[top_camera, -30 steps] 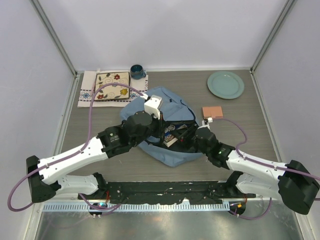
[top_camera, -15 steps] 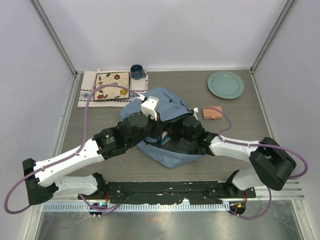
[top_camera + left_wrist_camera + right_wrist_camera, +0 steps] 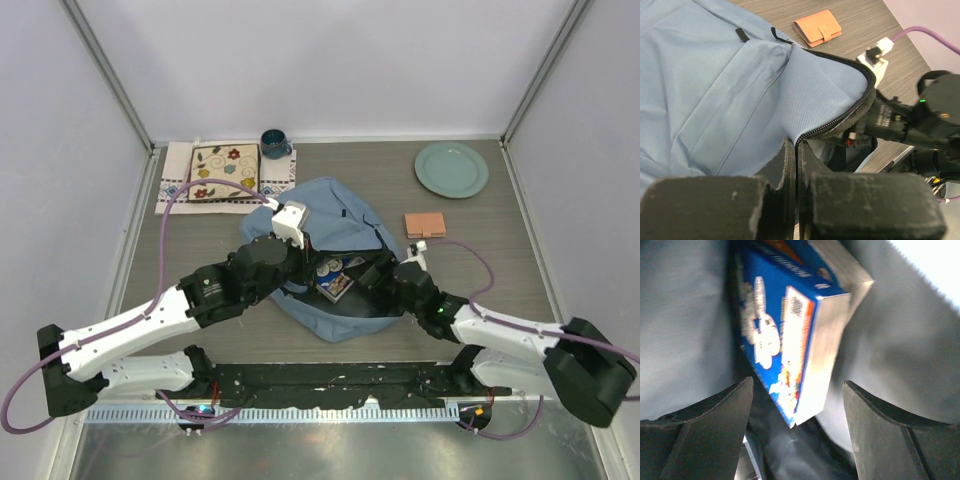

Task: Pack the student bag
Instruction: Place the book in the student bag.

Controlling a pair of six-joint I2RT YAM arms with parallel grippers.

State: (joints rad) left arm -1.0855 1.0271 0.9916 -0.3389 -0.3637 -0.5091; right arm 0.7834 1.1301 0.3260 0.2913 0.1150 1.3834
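Grey bench (image 3: 530, 230) carrying the dusty-blue student bag (image 3: 345, 210), bag beneath both hands, left hand (image 3: 797, 152) clenched on its zipper edge, right hand (image 3: 797, 387) released at the opening, fingers spread, blue book (image 3: 790, 330) just ahead between them, inside the bag

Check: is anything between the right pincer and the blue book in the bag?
Nothing visible. The right pincer is open inside the student bag, with the blue book directly ahead, its corner within the open jaws. Another book and bag fabric flank it.
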